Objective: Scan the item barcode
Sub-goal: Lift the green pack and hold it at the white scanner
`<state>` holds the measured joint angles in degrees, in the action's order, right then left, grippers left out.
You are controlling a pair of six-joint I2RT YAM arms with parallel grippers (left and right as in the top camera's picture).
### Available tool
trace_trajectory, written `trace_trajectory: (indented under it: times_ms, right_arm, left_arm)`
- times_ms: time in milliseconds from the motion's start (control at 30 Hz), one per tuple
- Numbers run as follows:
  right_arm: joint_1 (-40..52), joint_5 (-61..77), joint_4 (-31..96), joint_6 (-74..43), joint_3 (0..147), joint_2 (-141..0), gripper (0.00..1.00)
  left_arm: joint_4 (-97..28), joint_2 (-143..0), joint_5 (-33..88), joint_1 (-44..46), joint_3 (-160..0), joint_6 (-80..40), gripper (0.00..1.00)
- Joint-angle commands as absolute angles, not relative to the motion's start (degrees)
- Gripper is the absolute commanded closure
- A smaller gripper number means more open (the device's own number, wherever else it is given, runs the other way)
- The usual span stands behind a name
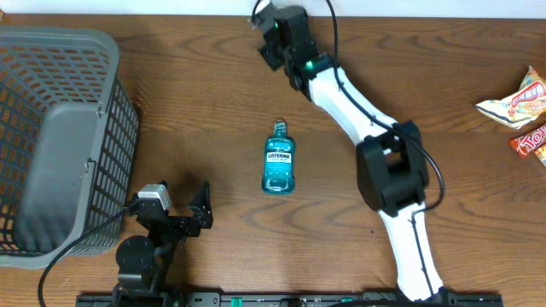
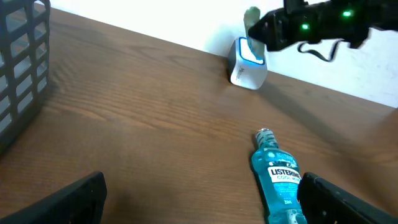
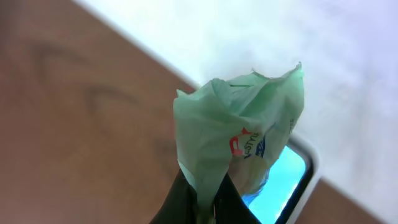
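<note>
Overhead, your right pincer (image 1: pixel 269 26) reaches to the far edge of the tabletop (image 1: pixel 213 102), its load hard to make out from above. The left pincer (image 1: pixel 181 213) sits released at the near left, beside the slatted plastic basket (image 1: pixel 85 51)

From the left wrist, the green packet (image 2: pixel 252 15) hangs just over the scanner (image 2: pixel 247 62), a glossy white wedge with a lit blue window. A smooth teal mouthwash bottle (image 2: pixel 277 180) lies nearer

From the right wrist, the pincer is clenched on thin, crumpled film. Creases could hide the barcode, or the packet might slip, so you risk a missed read
</note>
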<state>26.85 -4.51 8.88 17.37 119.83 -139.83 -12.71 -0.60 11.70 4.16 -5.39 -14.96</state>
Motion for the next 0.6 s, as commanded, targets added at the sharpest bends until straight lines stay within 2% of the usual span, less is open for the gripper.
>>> trace_trajectory:
  times_ms: [0,300,433,567]
  right_arm:
    - [25.80,-8.08,8.64,18.31,127.17,-144.57,0.99]
    - [25.69,-9.28,6.61,18.31,129.71,-148.75,0.99]
    - [25.87,-13.87,5.78,17.56,130.23,-148.73,0.99]
    - [25.98,-18.61,11.92,16.03,133.93,-148.42,0.99]
  left_arm:
    - [-14.09,-0.27,12.01,3.88,-4.45,-14.63,0.02]
    - [-14.06,-0.27,12.01,3.88,-4.45,-14.63,0.02]
    - [-14.06,-0.27,12.01,3.88,-4.45,-14.63,0.02]
    - [-14.09,-0.27,12.01,3.88,-4.45,-14.63,0.02]
